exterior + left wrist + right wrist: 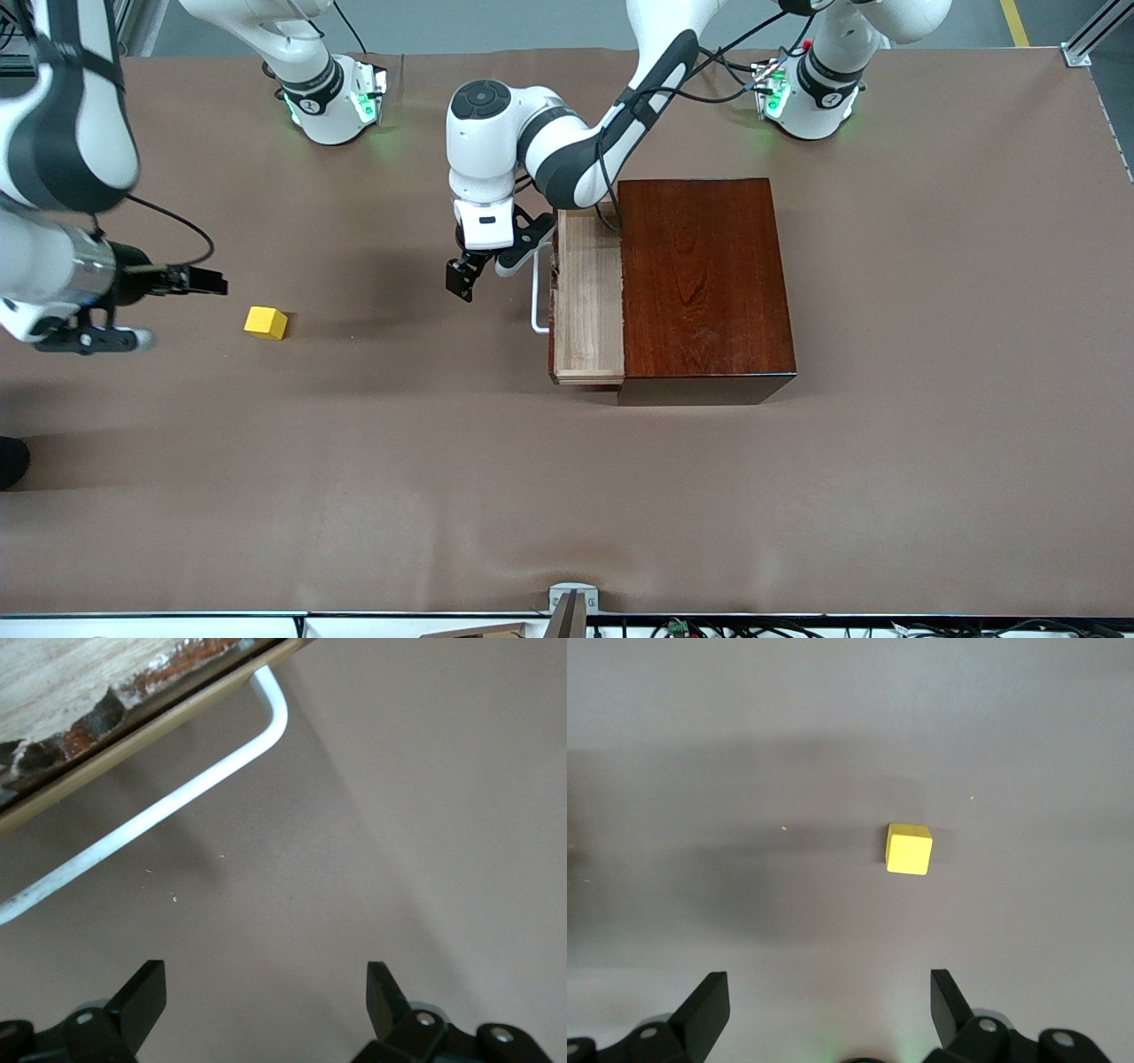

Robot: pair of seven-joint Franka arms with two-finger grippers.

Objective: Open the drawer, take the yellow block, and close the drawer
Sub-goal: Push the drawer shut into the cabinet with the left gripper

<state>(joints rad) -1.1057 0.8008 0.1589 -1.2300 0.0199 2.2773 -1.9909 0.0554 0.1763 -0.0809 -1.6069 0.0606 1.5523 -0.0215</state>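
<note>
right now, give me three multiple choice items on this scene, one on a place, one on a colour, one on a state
1. Where is the block?
A. in the drawer
B. on the table, toward the right arm's end
C. on top of the box

2. What colour is the drawer's handle?
A. white
B. black
C. yellow

3. How is the drawer?
A. fully shut
B. taken out of the box
C. partly pulled out

Answers:
1 B, the block lies on the bare table apart from the box, near the open right gripper.
2 A, a white bar shows beside the open left gripper.
3 C, pale tray wood sticks out of the box.
</note>
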